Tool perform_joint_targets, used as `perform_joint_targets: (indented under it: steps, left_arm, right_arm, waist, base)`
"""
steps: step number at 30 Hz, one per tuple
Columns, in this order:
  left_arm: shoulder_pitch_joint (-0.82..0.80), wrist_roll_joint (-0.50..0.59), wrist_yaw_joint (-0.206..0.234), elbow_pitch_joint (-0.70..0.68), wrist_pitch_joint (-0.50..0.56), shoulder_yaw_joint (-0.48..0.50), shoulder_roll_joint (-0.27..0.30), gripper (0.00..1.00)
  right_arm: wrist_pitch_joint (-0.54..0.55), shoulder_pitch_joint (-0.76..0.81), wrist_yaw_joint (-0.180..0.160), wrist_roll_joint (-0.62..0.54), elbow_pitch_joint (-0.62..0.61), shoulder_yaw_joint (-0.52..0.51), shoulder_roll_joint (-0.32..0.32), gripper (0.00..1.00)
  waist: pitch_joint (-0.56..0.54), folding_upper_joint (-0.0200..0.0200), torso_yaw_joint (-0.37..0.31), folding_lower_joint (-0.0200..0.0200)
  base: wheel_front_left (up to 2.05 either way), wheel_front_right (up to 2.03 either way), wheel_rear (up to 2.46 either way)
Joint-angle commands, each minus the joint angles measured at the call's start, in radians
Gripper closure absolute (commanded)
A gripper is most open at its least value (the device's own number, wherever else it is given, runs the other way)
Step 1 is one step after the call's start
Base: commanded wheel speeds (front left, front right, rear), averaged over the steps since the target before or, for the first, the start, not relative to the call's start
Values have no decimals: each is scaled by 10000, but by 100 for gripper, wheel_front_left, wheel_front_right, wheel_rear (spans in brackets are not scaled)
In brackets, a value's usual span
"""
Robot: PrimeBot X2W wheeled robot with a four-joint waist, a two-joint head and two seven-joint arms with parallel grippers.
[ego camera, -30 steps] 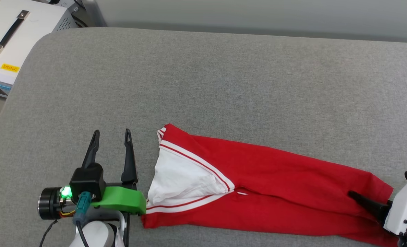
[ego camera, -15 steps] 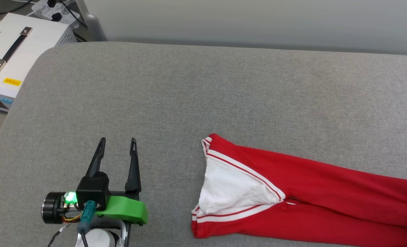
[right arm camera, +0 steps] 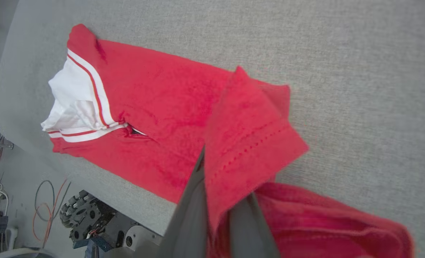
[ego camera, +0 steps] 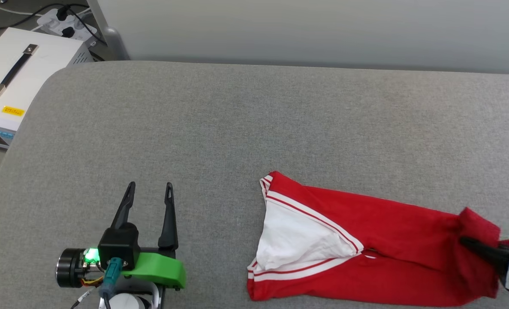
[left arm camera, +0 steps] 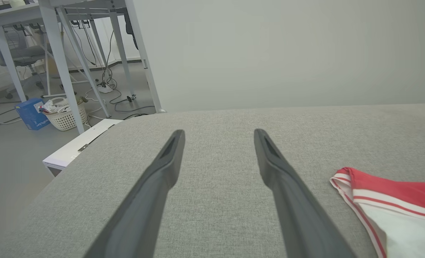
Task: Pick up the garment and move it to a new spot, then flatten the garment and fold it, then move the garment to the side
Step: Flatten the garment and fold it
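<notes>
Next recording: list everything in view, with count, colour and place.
shirt: one, red with white sleeve, right half of table
table: one, grey fabric top, under the shirt
case: one, white with black handle, beyond table's left corner
power strip: one, white, floor behind case
basket: one, white, floor left of table
box: one, blue, beside basket
left end effector: one, dark, open, over bare table left of shirt
right end effector: one, dark, shut on shirt's right end
</notes>
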Motion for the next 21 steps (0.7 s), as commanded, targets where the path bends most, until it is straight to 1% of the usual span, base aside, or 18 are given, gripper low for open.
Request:
perform_joint_targets:
  steps: [1, 3, 4, 9, 12, 15, 18, 21]
  left_arm:
    - [76, 115, -93, 23, -57, 52, -97, 0]
    - [-17, 202, -196, 48, -57, 101, -172, 0]
    - [-125, 285, -287, 69, -57, 157, -243, 0]
    - [-374, 467, -495, 164, -57, 268, -460, 0]
    - [-528, 559, -587, 230, -57, 352, -585, 0]
    - [-675, 675, -664, 248, -57, 361, -709, 0]
    - [-807, 759, -726, 264, -57, 399, -819, 0]
    - [-904, 821, -762, 284, -57, 440, -913, 0]
  right_arm:
    - [182, -238, -9, -116, -356, 134, 227, 100]
    - [468, -628, -9, -295, -792, 351, 533, 100]
    - [745, -1130, -9, -638, -1065, 664, 860, 100]
    - [1349, -2647, -9, -1605, -1070, 1736, 1862, 100]
    - [1581, -3552, -9, -2080, -757, 2511, 2531, 100]
    - [1644, -4270, -9, -2423, -290, 3171, 3034, 100]
    - [1550, -4760, -9, -2471, 424, 3695, 3605, 100]
    - [1247, -5043, -9, -2694, 1231, 4181, 3989, 100]
  waist:
    - [81, -1, 66, 0]
    - [184, -1, 137, 0]
    - [309, -1, 202, 0]
    - [650, -1, 374, 0]
    - [870, -1, 467, 0]
    - [1051, -1, 596, 0]
    - [1229, -1, 710, 0]
    - [1358, -1, 779, 0]
  base:
    - [0, 0, 0]
    - [0, 0, 0]
    - [0, 0, 0]
    - [0, 0, 0]
    - [0, 0, 0]
    - [0, 0, 0]
    - [0, 0, 0]
    - [0, 0, 0]
